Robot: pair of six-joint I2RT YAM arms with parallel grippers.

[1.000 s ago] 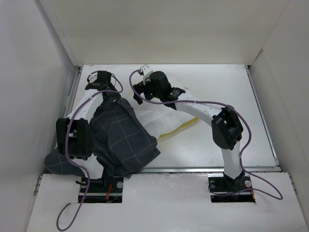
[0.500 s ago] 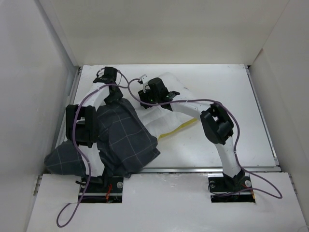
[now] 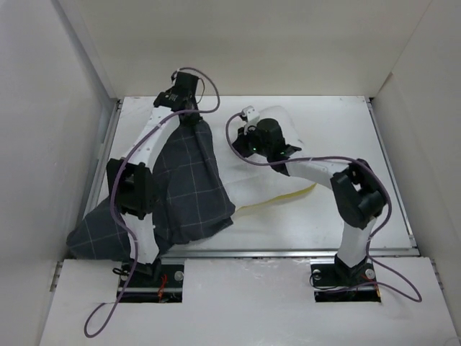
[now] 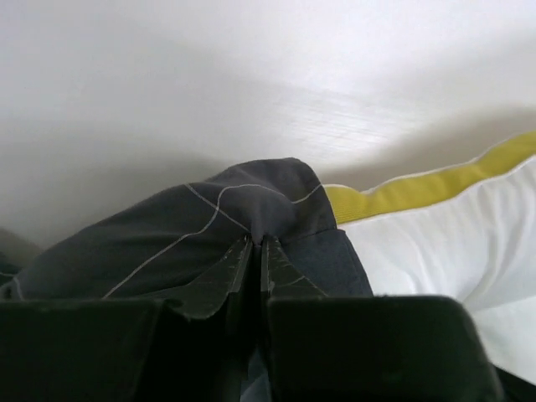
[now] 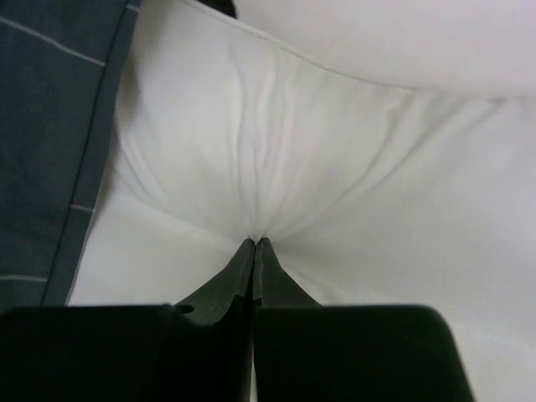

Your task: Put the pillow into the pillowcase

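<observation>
Fabric of the pillowcase [image 4: 159, 247] is nipped between the tight-closed jaws of the left gripper [image 4: 256, 243], a yellow band [image 4: 435, 177] just right of them; the right gripper [image 5: 254, 244] pinches a pucker of the pillow [image 5: 335, 159], jaws pressed together, the pillowcase lying left of them, apparently overlapping it.

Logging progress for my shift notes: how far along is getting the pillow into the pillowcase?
Done: both grips are made, the left tool shut on the pillowcase, the right tool pinching the pillow. In hand: the pillowcase covers the pillow's left part, though sleeved or just draped is unclear. Left: the pillow's right half and yellow band lie outside.
</observation>
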